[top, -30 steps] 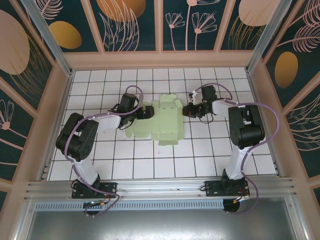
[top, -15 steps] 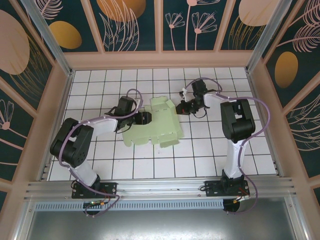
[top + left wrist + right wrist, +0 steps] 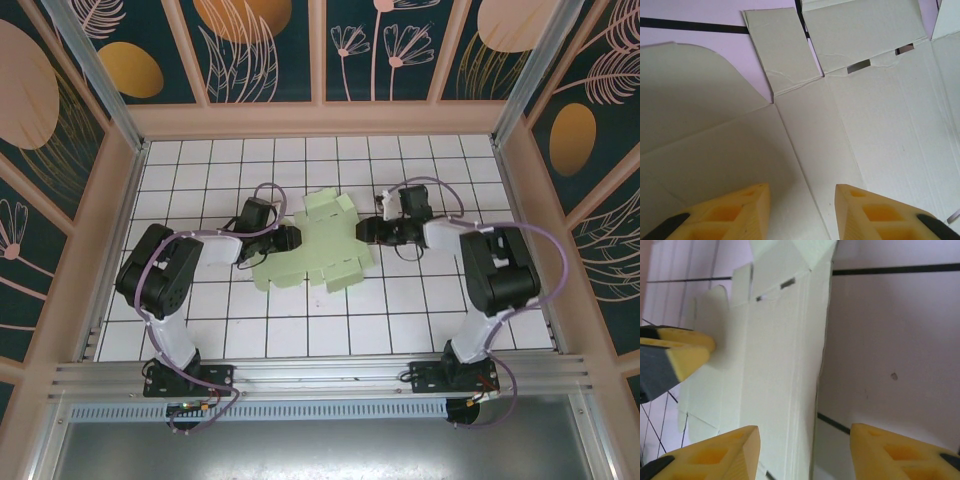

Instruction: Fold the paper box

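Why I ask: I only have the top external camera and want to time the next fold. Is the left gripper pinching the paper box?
Observer: No. On its wrist view the left gripper is open above the paper box, a crease running between its fingers.
Operator: And the right one?
Observer: The right gripper is open too, straddling the box's edge: one finger over card, the other over bare table.
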Controlling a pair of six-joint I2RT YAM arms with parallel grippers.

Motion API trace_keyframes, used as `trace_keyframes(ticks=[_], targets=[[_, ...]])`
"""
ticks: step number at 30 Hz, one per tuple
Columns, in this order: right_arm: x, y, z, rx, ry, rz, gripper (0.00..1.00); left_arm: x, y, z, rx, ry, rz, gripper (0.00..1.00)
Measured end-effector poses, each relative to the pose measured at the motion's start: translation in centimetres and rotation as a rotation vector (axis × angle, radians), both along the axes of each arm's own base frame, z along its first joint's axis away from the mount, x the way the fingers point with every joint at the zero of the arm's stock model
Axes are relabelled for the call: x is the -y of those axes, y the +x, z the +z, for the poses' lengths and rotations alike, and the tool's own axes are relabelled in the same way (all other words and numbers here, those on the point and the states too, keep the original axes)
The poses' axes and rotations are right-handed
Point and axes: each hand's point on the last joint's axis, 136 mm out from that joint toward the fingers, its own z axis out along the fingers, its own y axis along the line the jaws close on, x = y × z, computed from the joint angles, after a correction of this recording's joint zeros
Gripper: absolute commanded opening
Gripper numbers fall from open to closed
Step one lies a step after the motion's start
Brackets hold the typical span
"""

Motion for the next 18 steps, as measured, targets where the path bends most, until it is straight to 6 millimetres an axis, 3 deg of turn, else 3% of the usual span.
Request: trace_keyframes(ticks=[10,15,18], targets=[[-0.4,0.7,1.7,0.075,0.102,-0.066,0.46,0.0,0.0,0.0,-0.001,0.001,0.000,0.40],[-0.5,0.9,0.5,0.055,0.095,-0.067,0.45,0.0,0.0,0.0,0.000,0.001,0.001,0.40],[-0.5,1.0,-0.5,0.033,0.088,-0.069,0.36,0.0,0.0,0.1,0.001,0.001,0.001,0.41]])
